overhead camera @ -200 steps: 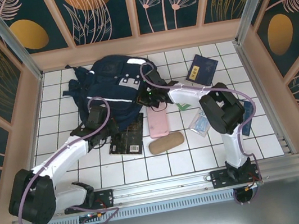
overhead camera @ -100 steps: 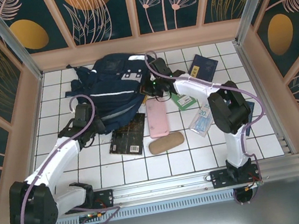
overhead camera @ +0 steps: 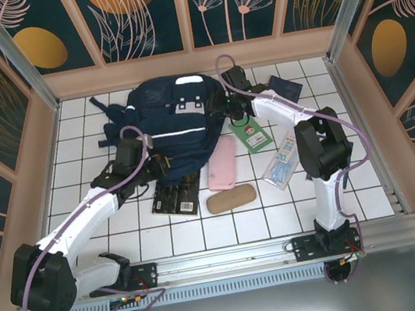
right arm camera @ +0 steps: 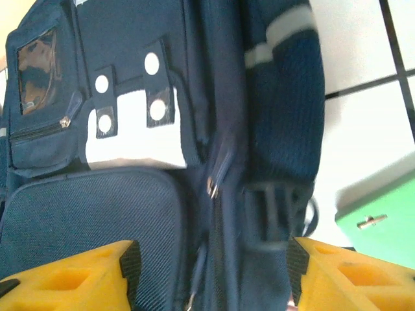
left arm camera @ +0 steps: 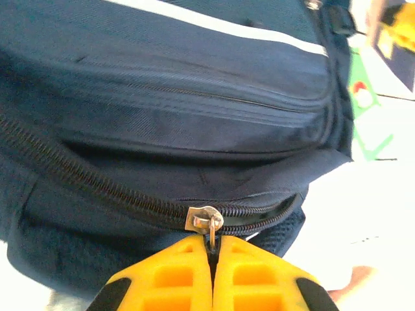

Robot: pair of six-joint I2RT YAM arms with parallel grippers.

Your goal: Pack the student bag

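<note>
Book (overhead camera: 178,194), pink case (overhead camera: 222,164) nr student bag (overhead camera: 171,122)

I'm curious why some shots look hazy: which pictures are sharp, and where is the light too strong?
Top external view: evenly lit and sharp. Left wrist view: the zipper pull on the student bag is crisp, but the white tiles at right are washed out. Right wrist view: the bag looks softly blurred, tiles overexposed too.
</note>
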